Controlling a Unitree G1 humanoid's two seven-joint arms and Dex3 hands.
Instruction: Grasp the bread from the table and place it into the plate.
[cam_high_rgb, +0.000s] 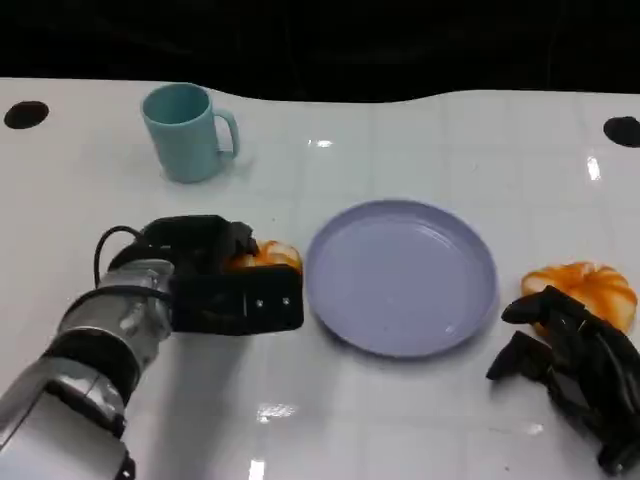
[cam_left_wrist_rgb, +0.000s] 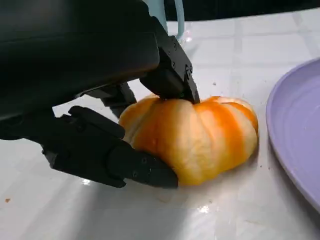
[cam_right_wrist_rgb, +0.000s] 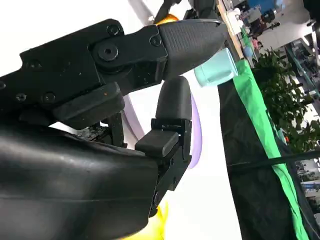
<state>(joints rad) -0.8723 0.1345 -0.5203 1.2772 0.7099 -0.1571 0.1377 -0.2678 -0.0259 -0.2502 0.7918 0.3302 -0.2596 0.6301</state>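
Head view: left hand (cam_high_rgb: 225, 275) lies low on the white worktop (cam_high_rgb: 420, 400), fingers curled around a pumpkin-shaped bread roll (cam_high_rgb: 268, 255) just beside the lilac plate (cam_high_rgb: 400, 275); right hand (cam_high_rgb: 575, 365) rests with fingers apart, empty, a second roll (cam_high_rgb: 585, 285) just beyond it. Left wrist view: fingers (cam_left_wrist_rgb: 170, 75) press the roll (cam_left_wrist_rgb: 200, 135) from above and below. Right wrist view: fingers (cam_right_wrist_rgb: 172, 107) loosely bent, holding nothing, with a teal mug (cam_right_wrist_rgb: 216, 69) far beyond the hand.
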